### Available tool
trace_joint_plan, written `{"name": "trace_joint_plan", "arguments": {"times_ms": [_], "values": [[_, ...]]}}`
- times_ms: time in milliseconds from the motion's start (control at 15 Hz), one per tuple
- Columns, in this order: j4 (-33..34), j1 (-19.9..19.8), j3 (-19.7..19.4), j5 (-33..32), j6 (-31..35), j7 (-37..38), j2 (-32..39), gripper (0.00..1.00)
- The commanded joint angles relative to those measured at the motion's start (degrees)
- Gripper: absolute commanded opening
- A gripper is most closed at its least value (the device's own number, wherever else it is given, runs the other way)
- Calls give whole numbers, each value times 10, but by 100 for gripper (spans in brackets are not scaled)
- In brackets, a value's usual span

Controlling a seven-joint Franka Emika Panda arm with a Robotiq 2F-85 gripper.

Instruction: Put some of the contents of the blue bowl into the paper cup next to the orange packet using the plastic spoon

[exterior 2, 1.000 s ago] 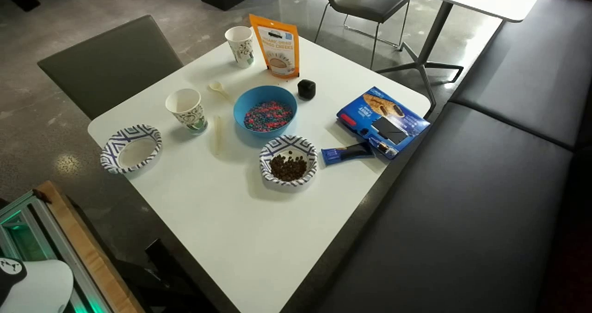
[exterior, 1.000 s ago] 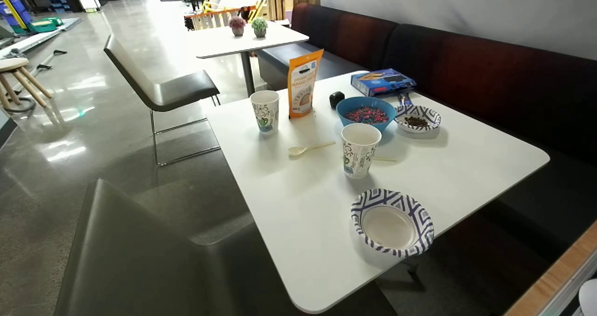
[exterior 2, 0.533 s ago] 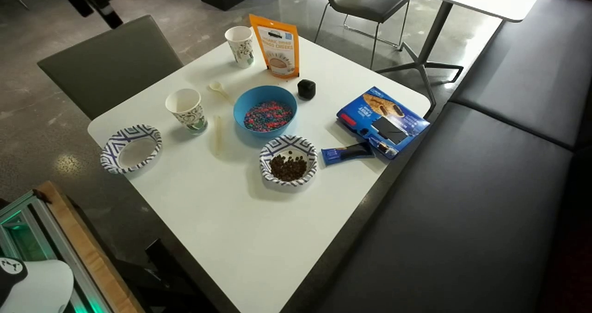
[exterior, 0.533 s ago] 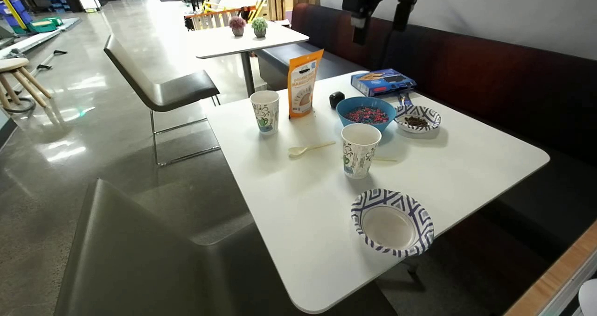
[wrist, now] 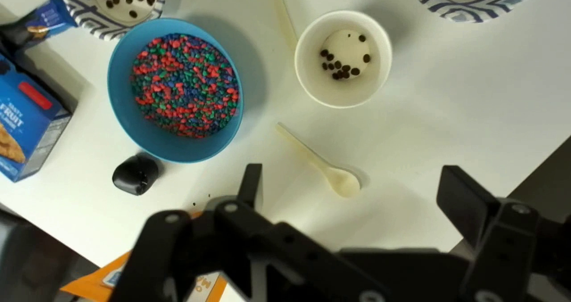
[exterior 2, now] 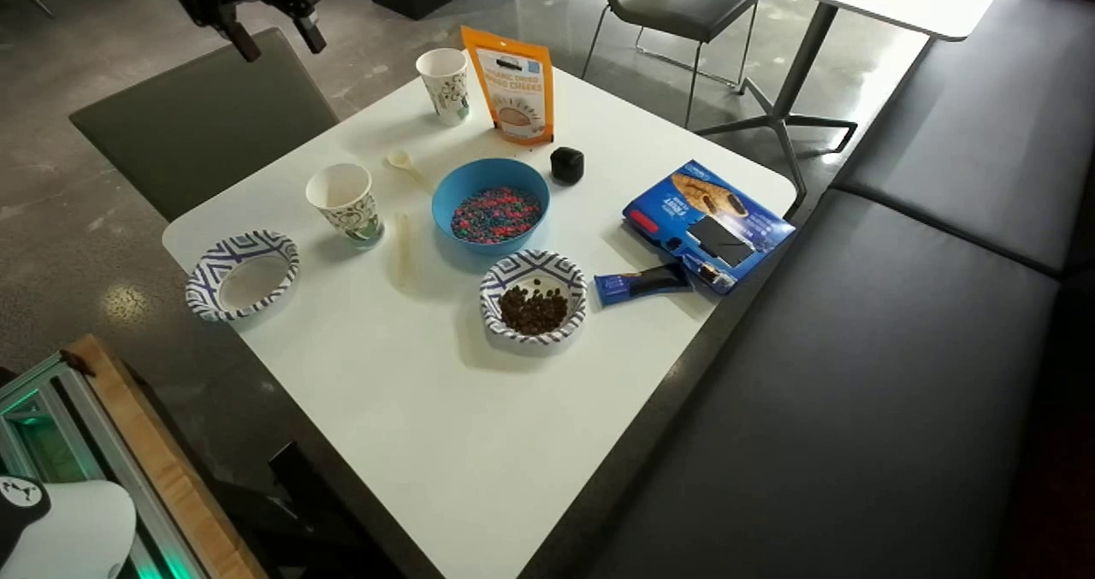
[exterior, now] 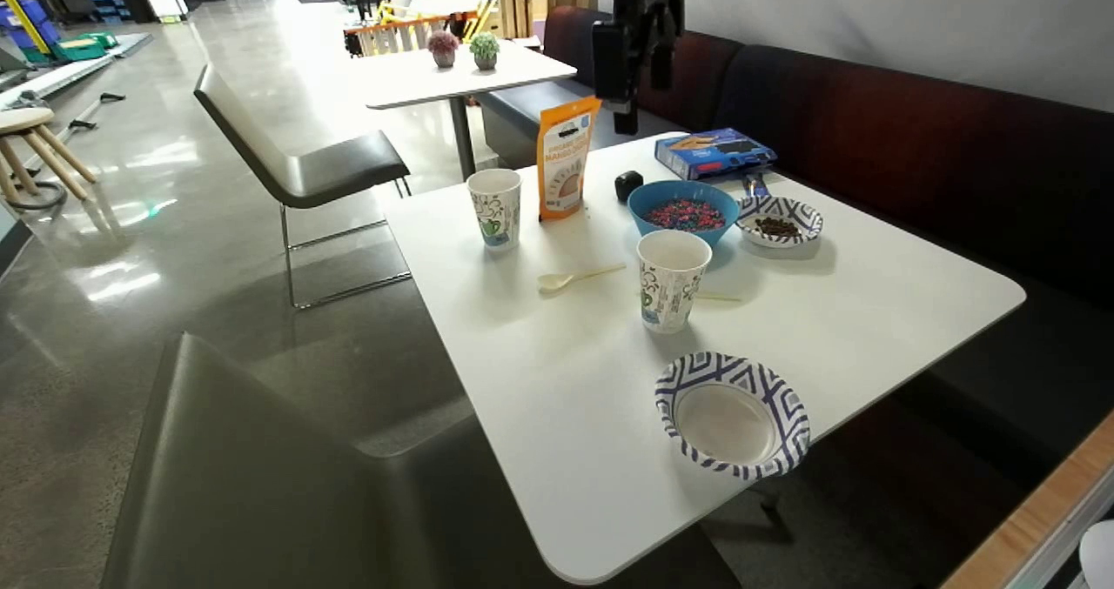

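Swung inward since half a second ago, the hand (exterior 2: 282, 44) hangs wide and empty, presumably to straddle the plastic spoon (wrist: 323, 166) lying on the surface (wrist: 424, 128) near the blue bowl (wrist: 178, 149), handy for scooping.

Black claw (wrist: 354, 186), blocky fingers (wrist: 464, 199), pale screw heads (wrist: 230, 207), white rounded casing (exterior 2: 85, 523) (round badge (exterior 2: 19, 492))

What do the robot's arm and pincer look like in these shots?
The pincer is black, with two blocky, flat-faced fingers and pale round screw heads. In an exterior view, a white rounded casing with a round black-and-white emblem is probably the robot's base. The arm between them is out of frame; no cables can be made out.
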Motion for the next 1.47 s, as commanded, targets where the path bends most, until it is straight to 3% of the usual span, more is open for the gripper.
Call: {"name": "trace_joint_plan", "arguments": {"times_ms": [0, 333, 533, 600, 1067, 1267, 1400], "values": [[59, 17, -11, -47, -7, -74, 81, 100], [71, 18, -20, -93, 26, -197, 141, 100], [70, 11, -26, -110, 78, -280, 168, 100], [61, 17, -27, -95, 52, -233, 147, 100], [75, 10, -30, -77, 78, -284, 176, 100], [91, -2, -35, -72, 136, -321, 219, 100], [86, -23, -34, -50, 200, -387, 245, 100]]}}
